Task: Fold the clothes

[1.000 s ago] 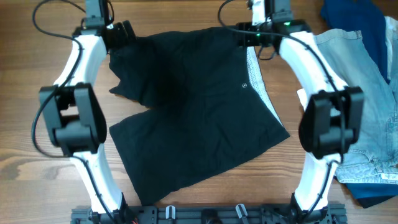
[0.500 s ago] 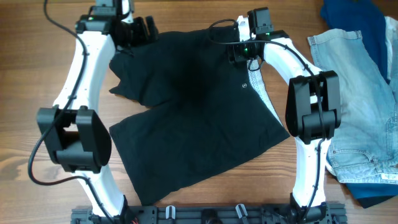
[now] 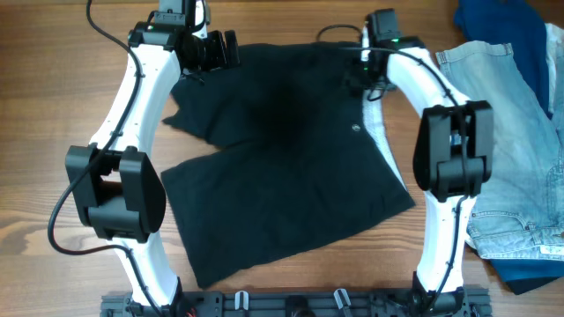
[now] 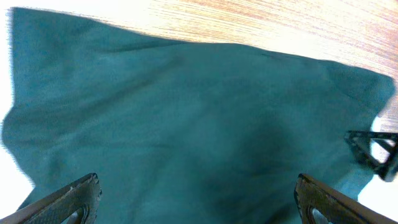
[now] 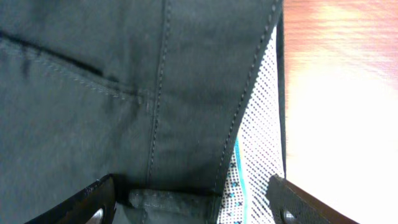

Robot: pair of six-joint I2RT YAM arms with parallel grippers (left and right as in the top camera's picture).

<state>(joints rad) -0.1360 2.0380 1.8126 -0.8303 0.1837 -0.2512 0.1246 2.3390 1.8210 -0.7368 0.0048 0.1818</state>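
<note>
The black shorts lie spread flat in the middle of the table, with white lining along their right edge and a small button. My left gripper is open over the shorts' top left part. In the left wrist view its fingers are wide apart above the fabric. My right gripper is open over the top right waist. In the right wrist view its fingers straddle the seamed fabric and the dotted white lining.
A pale blue denim garment lies at the right side of the wooden table. A dark blue garment lies at the top right corner and shows again under the denim at the bottom right.
My left gripper has moved right, onto the shorts' top left part. My right gripper has moved down and right along the waist. The shorts have shifted slightly right.
</note>
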